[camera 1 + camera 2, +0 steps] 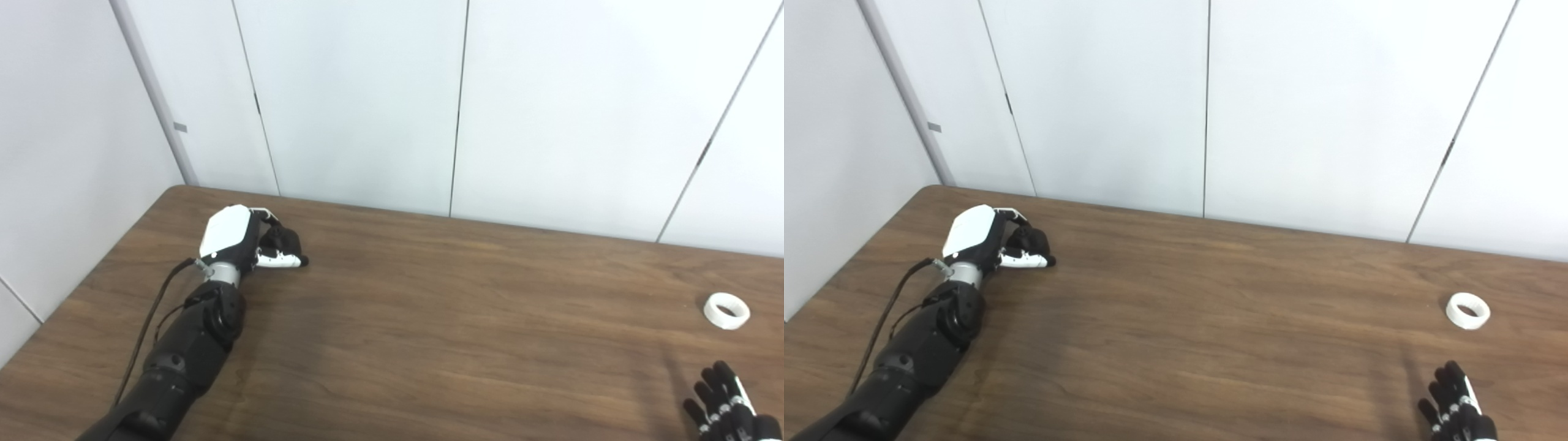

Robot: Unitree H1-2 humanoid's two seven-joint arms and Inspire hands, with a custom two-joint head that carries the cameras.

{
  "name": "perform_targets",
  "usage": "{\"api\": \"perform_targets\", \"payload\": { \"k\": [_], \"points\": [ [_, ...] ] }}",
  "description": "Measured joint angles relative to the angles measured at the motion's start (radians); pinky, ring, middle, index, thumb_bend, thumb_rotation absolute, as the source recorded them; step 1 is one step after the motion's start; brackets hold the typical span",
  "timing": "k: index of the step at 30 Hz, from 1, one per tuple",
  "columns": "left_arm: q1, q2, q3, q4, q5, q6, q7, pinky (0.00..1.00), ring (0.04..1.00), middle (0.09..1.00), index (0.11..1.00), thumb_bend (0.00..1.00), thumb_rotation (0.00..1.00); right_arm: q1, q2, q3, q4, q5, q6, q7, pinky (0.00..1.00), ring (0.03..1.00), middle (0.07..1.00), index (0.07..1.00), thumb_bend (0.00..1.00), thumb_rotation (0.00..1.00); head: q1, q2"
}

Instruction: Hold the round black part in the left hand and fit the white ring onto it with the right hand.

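My left hand (248, 240) rests on the far left of the wooden table (441, 318), its fingers and thumb curled around the round black part (283, 237), which is mostly hidden inside the grasp. The white ring (726, 310) lies flat on the table at the far right, by itself. My right hand (726, 405) shows only at the bottom right corner, a little nearer than the ring. Its fingers are stretched out and apart, holding nothing.
White wall panels (367, 104) stand right behind the table's far edge and along its left side. A black cable (147, 318) runs along the left forearm. The table's rounded back left corner (177, 188) is close to the left hand.
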Motion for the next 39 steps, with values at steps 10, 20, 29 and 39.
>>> {"api": "perform_targets", "payload": {
  "k": [10,20,29,39],
  "points": [
    [0.041,0.007,-0.007,-0.134,0.027,0.035,-0.048,1.00,0.882,0.765,0.484,0.52,0.04,0.000,0.001,0.003,-0.001,-0.002,0.000,-0.001,1.00,1.000,1.000,1.000,0.62,1.00,-0.014,0.005],
    [0.128,-0.021,-0.002,-0.461,0.033,0.178,-0.174,1.00,0.876,0.744,0.483,0.52,0.04,-0.001,0.001,0.011,-0.001,-0.008,-0.001,-0.005,1.00,1.000,1.000,1.000,0.64,1.00,-0.038,0.011],
    [0.197,-0.099,-0.021,-0.722,0.087,0.305,-0.295,1.00,0.876,0.763,0.484,0.52,0.04,-0.003,0.007,0.024,0.000,-0.038,-0.008,-0.015,1.00,1.000,1.000,1.000,0.62,1.00,-0.089,0.029],
    [0.288,-0.162,-0.106,-0.875,0.192,0.302,-0.332,1.00,0.883,0.763,0.484,0.52,0.05,0.002,0.036,0.045,-0.029,-0.078,0.010,-0.049,1.00,1.000,1.000,0.992,0.63,1.00,-0.147,0.057]
  ]
}}
